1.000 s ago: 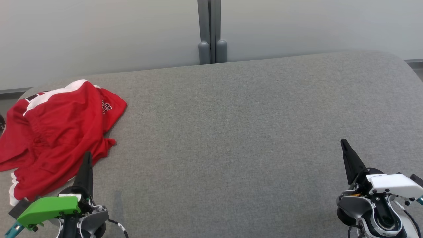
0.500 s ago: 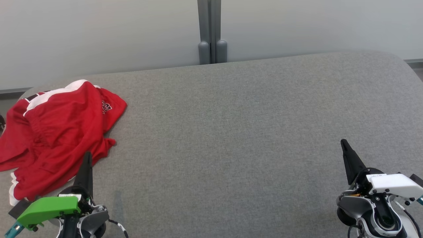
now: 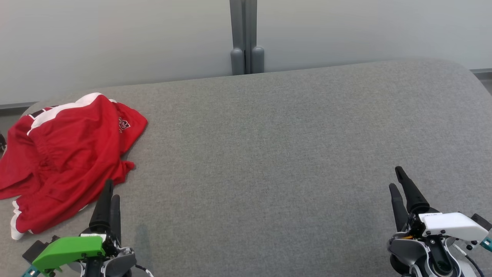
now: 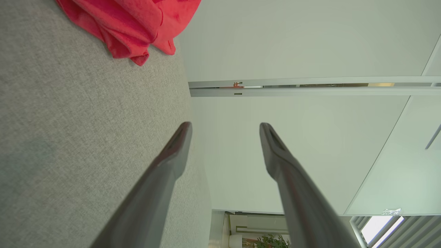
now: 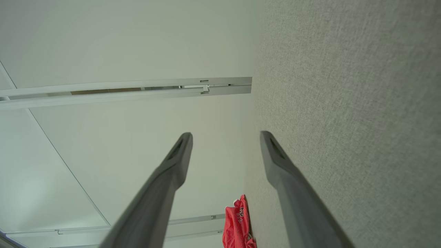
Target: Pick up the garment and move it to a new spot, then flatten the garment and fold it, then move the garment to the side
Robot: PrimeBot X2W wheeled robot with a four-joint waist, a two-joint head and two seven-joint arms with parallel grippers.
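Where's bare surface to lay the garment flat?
The grey surface is bare from the garment across to the right end effector. Crowded only at far left, where the left end effector sits beside the garment.

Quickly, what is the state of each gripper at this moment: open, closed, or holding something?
Left gripper: open, holding nothing.
Right gripper: open, holding nothing.

Wide grey fabric-covered table with rounded far corners (image 3: 269, 134). Pale grey-white wall panels (image 3: 115, 38) behind it, split by a darker grey vertical post (image 3: 243, 23) with two rounded caps at its foot. Left wrist view: bright slatted window (image 4: 377, 224), green potted plant (image 4: 270, 241) beside it.
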